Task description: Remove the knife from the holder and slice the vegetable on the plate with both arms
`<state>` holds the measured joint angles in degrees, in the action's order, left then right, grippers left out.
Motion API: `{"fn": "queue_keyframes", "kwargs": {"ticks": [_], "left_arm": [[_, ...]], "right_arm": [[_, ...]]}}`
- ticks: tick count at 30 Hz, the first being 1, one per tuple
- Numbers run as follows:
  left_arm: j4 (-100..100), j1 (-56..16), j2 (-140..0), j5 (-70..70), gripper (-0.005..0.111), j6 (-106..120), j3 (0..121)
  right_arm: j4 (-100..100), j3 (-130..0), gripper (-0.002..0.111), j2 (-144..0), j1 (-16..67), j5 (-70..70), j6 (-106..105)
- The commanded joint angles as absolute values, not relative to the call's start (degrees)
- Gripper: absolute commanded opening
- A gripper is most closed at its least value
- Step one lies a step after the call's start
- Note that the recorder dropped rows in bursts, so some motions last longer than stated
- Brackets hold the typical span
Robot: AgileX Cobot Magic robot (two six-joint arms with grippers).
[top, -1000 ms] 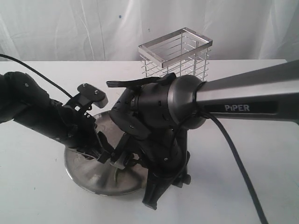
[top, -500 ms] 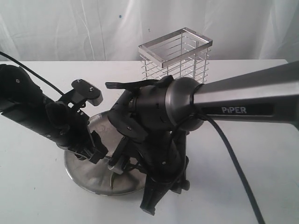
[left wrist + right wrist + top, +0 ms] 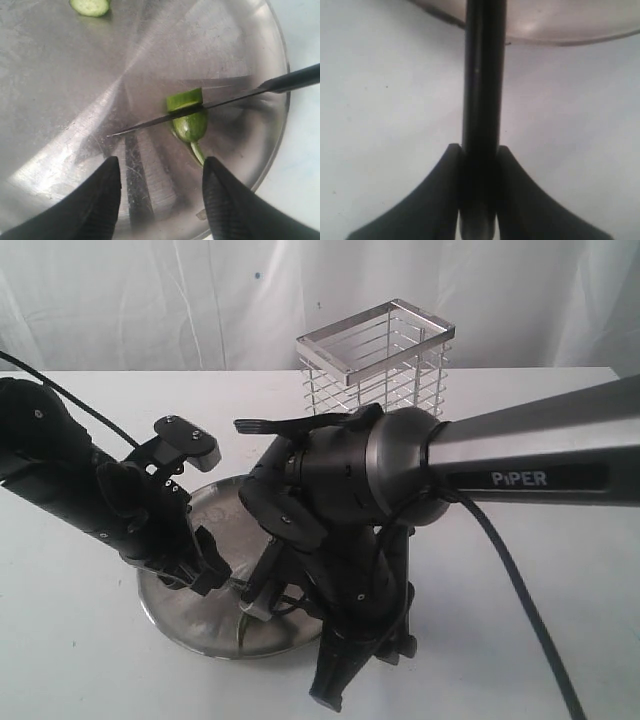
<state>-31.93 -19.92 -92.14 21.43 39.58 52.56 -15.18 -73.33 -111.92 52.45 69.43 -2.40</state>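
Note:
The knife point(image 3: 220, 102) lies with its dark blade across the green chilli point(image 3: 189, 117) on the steel plate point(image 3: 75, 75), a slice partly parted from the stem end. Another cut piece point(image 3: 90, 6) lies farther off on the plate. My left gripper point(image 3: 161, 162) hovers open over the plate just short of the chilli's stem, holding nothing. My right gripper point(image 3: 480, 150) is shut on the knife's black handle point(image 3: 482, 75), beside the plate rim point(image 3: 560, 40). In the exterior view the left gripper point(image 3: 205, 568) sits over the plate point(image 3: 190, 625), and a bit of chilli point(image 3: 243, 625) shows beneath the right arm.
The chrome wire holder point(image 3: 375, 355) stands behind the plate at the back of the white table point(image 3: 80, 660). The bulky right arm point(image 3: 520, 465) reaches in from the right and hides much of the plate. A cable point(image 3: 520, 600) hangs from it.
My left gripper has drawn back to the left, away from the right gripper. The right arm has shifted slightly right and lower with the knife.

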Motion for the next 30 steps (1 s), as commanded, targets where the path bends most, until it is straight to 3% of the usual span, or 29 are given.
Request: {"fn": "queue_keyframes", "kwargs": {"ticks": [1, 30], "left_arm": [[-32.1, -20.0, -91.3, 22.1, 0.054, 39.2, 52.0], [-32.1, -20.0, -91.3, 21.1, 0.054, 39.0, 52.0]], "right_arm": [[-15.1, -70.8, 0.000, -110.7, 52.4, 70.0, -1.7], [-18.7, -62.6, 0.000, -105.8, 52.4, 70.0, -1.3]]}}
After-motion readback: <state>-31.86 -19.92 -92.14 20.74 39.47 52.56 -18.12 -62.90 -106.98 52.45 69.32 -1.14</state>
